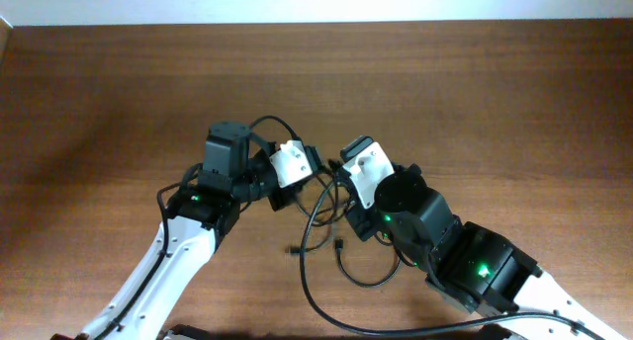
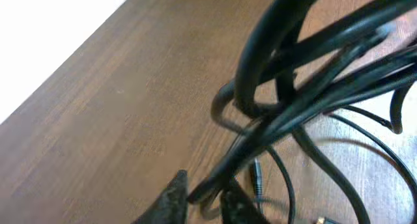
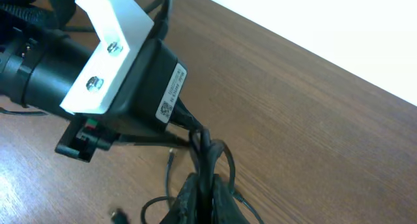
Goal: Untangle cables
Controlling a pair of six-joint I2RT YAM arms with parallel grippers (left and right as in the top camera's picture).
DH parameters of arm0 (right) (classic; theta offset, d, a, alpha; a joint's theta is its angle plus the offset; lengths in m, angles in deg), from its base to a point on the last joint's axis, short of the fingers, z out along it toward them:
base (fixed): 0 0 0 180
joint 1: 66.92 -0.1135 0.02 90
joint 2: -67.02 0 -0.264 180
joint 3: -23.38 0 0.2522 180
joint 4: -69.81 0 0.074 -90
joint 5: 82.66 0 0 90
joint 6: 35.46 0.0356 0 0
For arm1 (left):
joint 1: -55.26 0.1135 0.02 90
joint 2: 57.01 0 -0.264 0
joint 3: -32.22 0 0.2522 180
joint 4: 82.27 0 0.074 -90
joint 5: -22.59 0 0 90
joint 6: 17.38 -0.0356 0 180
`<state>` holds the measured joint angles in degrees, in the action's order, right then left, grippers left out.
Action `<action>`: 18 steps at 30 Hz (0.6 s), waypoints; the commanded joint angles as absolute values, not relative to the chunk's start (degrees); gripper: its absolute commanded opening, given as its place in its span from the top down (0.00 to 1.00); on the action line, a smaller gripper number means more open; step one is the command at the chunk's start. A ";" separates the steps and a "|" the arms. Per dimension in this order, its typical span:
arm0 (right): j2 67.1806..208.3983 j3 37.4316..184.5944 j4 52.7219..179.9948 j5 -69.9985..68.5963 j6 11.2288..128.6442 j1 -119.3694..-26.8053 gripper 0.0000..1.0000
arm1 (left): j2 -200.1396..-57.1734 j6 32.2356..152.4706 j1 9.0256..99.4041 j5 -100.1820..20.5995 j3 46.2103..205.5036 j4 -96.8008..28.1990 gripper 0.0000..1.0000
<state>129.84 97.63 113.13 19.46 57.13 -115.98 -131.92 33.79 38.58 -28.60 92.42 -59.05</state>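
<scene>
Thin black cables, tangled at centre, loops trailing to 6 o'clock.
Left gripper from 9 o'clock, right gripper from 3, the right nipped tight on strands, the left still closing, likely to draw the knot apart.

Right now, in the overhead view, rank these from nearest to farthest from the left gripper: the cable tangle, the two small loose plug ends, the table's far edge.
From the left gripper:
1. Cable tangle, right at its fingertips.
2. Left plug end and right plug end, toward the front; too close to call.
3. Table's far edge, at the back.
</scene>
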 commanded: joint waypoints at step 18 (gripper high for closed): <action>129.04 99.09 124.72 59.13 64.12 -114.47 0.96 | -98.02 55.10 63.58 -65.71 92.96 -51.03 1.00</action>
<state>129.67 97.91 124.13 51.09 61.02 -115.87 -99.07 51.05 62.86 -59.03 92.39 -51.36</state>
